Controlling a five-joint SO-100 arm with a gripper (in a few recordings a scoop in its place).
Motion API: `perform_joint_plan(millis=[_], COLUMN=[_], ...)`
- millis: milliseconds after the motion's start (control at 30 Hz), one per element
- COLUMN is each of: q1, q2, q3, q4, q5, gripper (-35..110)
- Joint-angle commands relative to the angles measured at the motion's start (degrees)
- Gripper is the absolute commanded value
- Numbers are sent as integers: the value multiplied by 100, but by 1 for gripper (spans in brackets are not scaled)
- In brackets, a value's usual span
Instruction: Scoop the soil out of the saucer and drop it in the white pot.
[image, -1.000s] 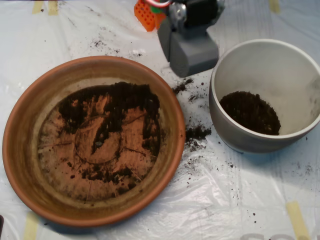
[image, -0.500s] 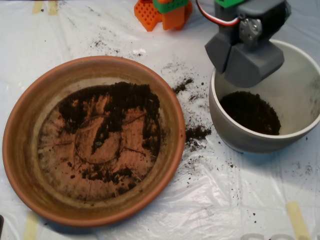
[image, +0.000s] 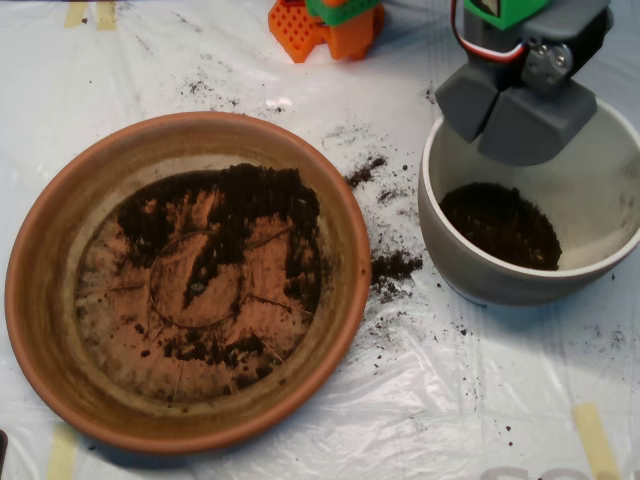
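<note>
1. Above the far rim of the white pot (image: 455, 255), at upper right, hangs the grey clamshell scoop (image: 517, 112); its two shells meet along a seam, so it looks closed.
2. Dark soil (image: 500, 224) lies heaped in the pot's bottom.
3. More soil (image: 245, 200) is smeared across the terracotta saucer (image: 45, 300) at left, thickest along its upper side.
4. Loose crumbs (image: 393, 266) dot the plastic sheet (image: 450, 400) between saucer and pot.
5. An orange block (image: 325, 28) sits at the top edge.
</note>
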Motion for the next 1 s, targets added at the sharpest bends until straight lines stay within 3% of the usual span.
perform_joint_plan(millis=[0,133,400,733,967], q1=[0,-9,-70,-70,633], q2=[193,255,404,598,650], q3=[-255,-264,-624,-659,-1301], q4=[70,88,325,439,448], q5=[-62,18,105,114,369], gripper=[0,1,31,32,34])
